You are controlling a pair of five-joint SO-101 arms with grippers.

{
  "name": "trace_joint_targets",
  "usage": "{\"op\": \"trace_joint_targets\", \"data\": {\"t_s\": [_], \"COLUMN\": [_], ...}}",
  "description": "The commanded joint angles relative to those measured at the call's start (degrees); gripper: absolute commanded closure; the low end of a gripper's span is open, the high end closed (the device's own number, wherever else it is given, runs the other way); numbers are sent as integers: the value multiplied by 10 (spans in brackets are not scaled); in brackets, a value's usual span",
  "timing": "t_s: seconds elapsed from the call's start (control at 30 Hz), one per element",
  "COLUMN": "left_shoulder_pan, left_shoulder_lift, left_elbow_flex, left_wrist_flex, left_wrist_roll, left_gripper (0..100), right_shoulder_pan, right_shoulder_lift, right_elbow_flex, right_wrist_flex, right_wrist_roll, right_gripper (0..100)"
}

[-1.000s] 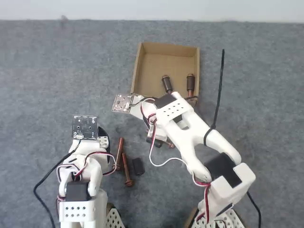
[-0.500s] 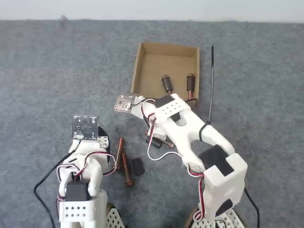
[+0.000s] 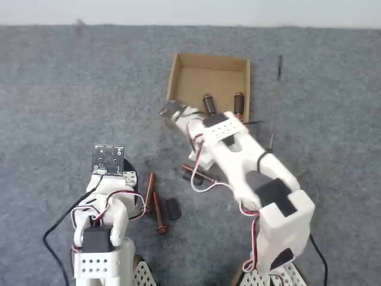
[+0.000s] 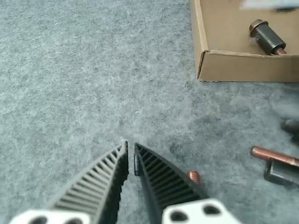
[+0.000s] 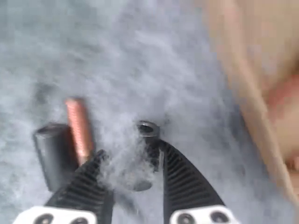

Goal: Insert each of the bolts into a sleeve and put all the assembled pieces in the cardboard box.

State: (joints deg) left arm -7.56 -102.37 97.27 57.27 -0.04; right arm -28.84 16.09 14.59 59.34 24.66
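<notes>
The cardboard box (image 3: 208, 58) lies at the back with two assembled pieces (image 3: 209, 105) (image 3: 239, 103) inside. My right arm (image 3: 229, 143) stretches to the box's near left corner. My right gripper (image 5: 131, 151) has just closed; a black sleeve (image 5: 148, 130) sits between its fingers. Beside it on the mat are a copper bolt (image 5: 78, 130) and another sleeve (image 5: 53, 154), the same bolt (image 3: 201, 172) and sleeve (image 3: 190, 177) in the high view. My left gripper (image 4: 130, 148) is shut and empty, low over the mat near the box wall (image 4: 247, 72).
Two loose bolts (image 3: 150, 190) (image 3: 158, 211) and a black sleeve (image 3: 173, 208) lie beside my left arm (image 3: 107, 196). A thin black cable (image 3: 271, 140) runs right of the box. Grey mat stretches free to the left and far right.
My right arm has swung up toward the box's near left corner, uncovering a bolt and sleeve on the mat. The left arm has stayed put.
</notes>
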Motion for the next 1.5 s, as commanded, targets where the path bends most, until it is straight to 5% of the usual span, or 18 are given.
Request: {"op": "trace_joint_targets", "data": {"t_s": [0.0, 0.23, 0.73, 1.03, 1.47], "left_shoulder_pan": [-2, -2, -6, -3, 95], "left_shoulder_lift": [7, 6, 6, 40, 508], "left_elbow_flex": [-6, -6, -6, -84, -470], "left_wrist_flex": [-11, -11, -33, -31, 57], "left_wrist_roll": [-5, -7, -25, -16, -6], "left_gripper": [977, 977, 977, 977, 977], "right_shoulder_pan": [44, 125, 365, 398, 398], "right_shoulder_lift": [-78, -134, -78, -79, -75], "right_elbow_flex": [-29, -28, -28, -29, -28], "right_wrist_flex": [22, 76, 61, 33, 20], "right_wrist_roll": [-92, -298, -478, -488, -487], "right_gripper": [991, 991, 991, 991, 991]}}
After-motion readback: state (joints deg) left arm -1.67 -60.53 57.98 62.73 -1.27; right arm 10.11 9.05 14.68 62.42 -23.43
